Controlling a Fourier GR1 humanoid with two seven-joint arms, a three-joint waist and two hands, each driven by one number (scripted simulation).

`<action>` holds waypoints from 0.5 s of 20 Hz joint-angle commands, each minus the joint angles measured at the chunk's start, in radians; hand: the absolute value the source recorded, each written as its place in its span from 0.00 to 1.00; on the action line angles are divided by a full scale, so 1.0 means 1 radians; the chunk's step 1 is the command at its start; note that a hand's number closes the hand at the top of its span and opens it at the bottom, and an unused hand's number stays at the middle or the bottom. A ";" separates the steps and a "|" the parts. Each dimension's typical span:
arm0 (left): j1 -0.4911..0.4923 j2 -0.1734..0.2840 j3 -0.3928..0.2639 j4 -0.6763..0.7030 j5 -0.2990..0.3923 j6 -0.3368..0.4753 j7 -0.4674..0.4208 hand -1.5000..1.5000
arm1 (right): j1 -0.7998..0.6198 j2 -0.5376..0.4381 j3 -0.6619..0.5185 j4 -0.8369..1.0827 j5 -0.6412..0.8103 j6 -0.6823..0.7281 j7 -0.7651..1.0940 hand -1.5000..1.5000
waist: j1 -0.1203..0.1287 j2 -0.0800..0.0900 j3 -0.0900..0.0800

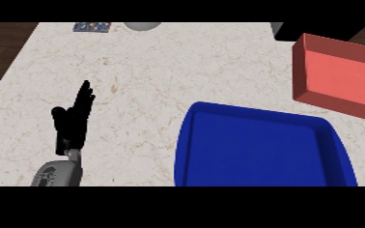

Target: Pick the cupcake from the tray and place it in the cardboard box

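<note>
1. My left hand (73, 117) rests over the left part of the worktop (164, 72), fingers straight and held together pointing toward the far edge, thumb out to the side; it holds nothing.
2. My right hand shows nowhere in the head view.
3. The blue tray (187, 145) sits at the near edge of the worktop, toward the right; what I see of its inside is plain blue.
4. I cannot see the cupcake anywhere, so I cannot tell where it is.
5. The box (303, 72), reddish in colour, stands at the right edge, just beyond the tray's far right corner and apart from it; its visible floor is bare.
6. At the far edge lie a grey rounded thing (143, 25) and, left of it, a small patterned flat item (92, 27).
7. A dark block (285, 31) stands at the far right corner, behind the box.
</note>
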 commanded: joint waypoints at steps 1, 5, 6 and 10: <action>-0.052 0.020 0.035 0.088 0.017 -0.023 -0.038 0.50 | -0.156 0.029 -0.008 0.250 0.022 -0.012 -0.047 1.00 | -0.006 0.002 0.000; -0.003 -0.012 -0.024 -0.033 -0.015 0.008 0.043 0.50 | -0.247 0.067 0.025 0.450 0.073 0.006 -0.041 0.00 | 0.017 0.003 0.001; 0.004 -0.026 -0.019 -0.004 0.002 -0.006 -0.009 0.50 | -0.220 0.106 0.007 0.491 0.054 -0.023 -0.087 0.00 | 0.020 0.008 0.002; -0.007 -0.002 -0.002 -0.001 0.000 -0.007 0.002 0.50 | -0.313 0.072 -0.040 0.612 0.009 0.078 -0.206 0.00 | 0.010 0.006 0.002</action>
